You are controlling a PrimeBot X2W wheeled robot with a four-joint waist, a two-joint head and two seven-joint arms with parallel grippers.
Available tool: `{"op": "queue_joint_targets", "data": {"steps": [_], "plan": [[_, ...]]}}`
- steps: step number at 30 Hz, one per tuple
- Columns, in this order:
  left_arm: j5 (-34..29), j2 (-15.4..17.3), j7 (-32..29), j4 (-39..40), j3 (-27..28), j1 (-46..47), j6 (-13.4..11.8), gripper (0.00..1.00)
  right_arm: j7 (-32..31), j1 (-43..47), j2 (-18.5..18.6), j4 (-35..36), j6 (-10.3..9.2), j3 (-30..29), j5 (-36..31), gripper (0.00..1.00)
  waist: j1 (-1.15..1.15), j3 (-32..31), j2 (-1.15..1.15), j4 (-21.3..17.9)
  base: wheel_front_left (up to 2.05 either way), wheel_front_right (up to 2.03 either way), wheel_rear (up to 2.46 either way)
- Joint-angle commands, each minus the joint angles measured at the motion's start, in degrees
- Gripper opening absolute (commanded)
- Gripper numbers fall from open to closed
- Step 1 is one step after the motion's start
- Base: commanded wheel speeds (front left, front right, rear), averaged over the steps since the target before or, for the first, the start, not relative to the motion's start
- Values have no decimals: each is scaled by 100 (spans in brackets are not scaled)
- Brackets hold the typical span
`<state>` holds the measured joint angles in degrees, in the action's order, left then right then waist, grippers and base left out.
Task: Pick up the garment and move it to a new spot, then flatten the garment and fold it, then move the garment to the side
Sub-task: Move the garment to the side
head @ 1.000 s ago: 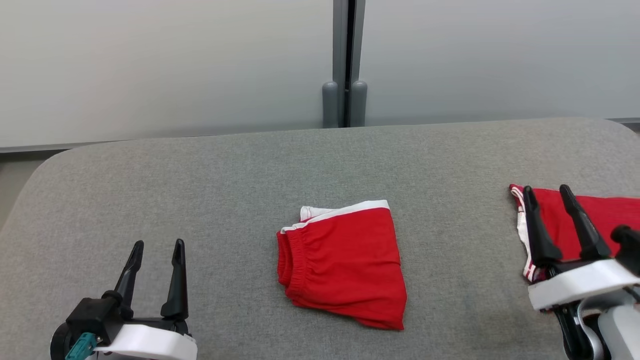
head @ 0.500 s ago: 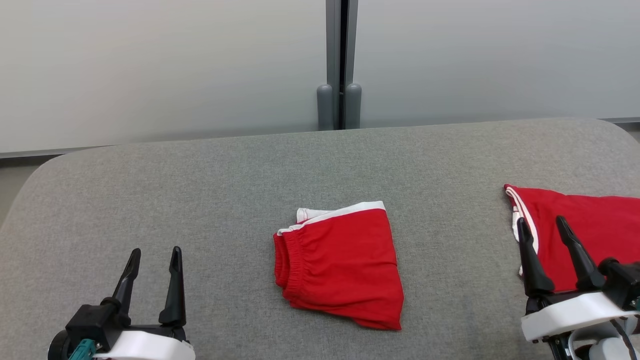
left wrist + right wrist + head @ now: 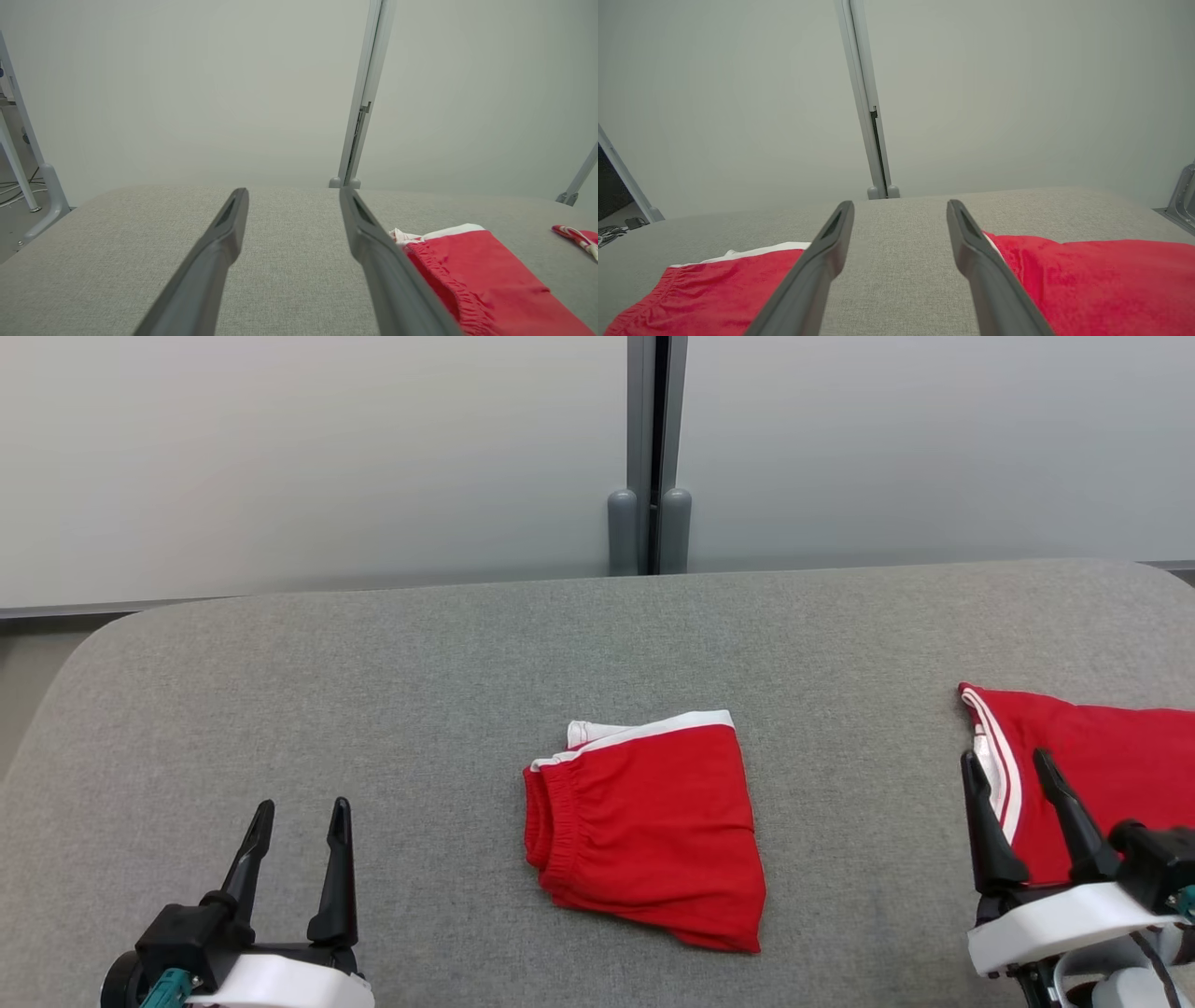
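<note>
A folded red garment (image 3: pixel 653 831) with a white hem and an elastic waistband lies flat mid-table; it also shows as the red garment (image 3: pixel 476 275) and red garment (image 3: pixel 714 284) in the wrist views. My left gripper (image 3: pixel 303 803) hovers open at the near left, well apart from it, as the left gripper (image 3: pixel 293 191) confirms with nothing between its fingers. My right gripper (image 3: pixel 1005 756) stands open at the near right, over the left edge of a second red piece (image 3: pixel 1102 756) with white stripes. In the right wrist view, the right gripper (image 3: pixel 900 204) holds nothing.
The grey padded table (image 3: pixel 373 691) has rounded far corners. Behind it runs a pale partition wall with a grey post (image 3: pixel 649 532). The second red piece (image 3: pixel 1101 275) reaches the table's right edge. Metal frame legs (image 3: pixel 28 186) stand off the left side.
My right gripper has drawn back toward the near edge, still open, uncovering more of the striped red piece. The left gripper dropped slightly. The camera swayed a little sideways.
</note>
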<state>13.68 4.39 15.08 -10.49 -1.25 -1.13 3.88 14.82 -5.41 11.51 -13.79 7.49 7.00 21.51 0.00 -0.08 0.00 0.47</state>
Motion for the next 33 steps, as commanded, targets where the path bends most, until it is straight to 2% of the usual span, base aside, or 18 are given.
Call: {"op": "queue_joint_targets", "data": {"steps": [1, 5, 6, 11, 19, 27, 32, 33], "plan": [[-15, 6, 7, 5, -12, 9, -23, 100, -16, -74, -5, -13, 3, 29, 94, 100, 0, 11, 0, 27, 0, 0, 0], [-8, -7, 7, 16, -44, 62, -7, 100, -401, -293, -30, -110, 3, 222, 271, 100, 0, 80, 0, 153, 0, 0, 0], [3, -16, 7, 1, -77, 87, 0, 100, -902, -466, -9, -258, 3, 453, 384, 100, 0, 107, 0, 253, 0, 0, 0], [44, -41, 7, -50, -148, 181, 37, 100, -1948, -1058, 88, -639, 3, 854, 646, 100, 0, 176, 0, 571, 0, 0, 0], [78, -74, 7, -175, -310, 283, 68, 100, -3796, -1682, 71, -1599, 3, 889, 1419, 100, 0, 279, 0, 1196, 0, 0, 0], [107, -94, 7, -224, -358, 356, 106, 100, -4747, -1925, -113, -2324, 4, 559, 2004, 100, 0, 454, 0, 1629, 0, 0, 0], [94, -104, 7, -252, -359, 402, 115, 100, -4739, -1940, -115, -2490, 3, 522, 2109, 100, 0, 493, 0, 1711, 0, 0, 0], [91, -100, 7, -260, -351, 410, 118, 100, -4690, -1952, -117, -2489, 3, 524, 2130, 97, 0, 493, 0, 1714, 0, 0, 0]]}}
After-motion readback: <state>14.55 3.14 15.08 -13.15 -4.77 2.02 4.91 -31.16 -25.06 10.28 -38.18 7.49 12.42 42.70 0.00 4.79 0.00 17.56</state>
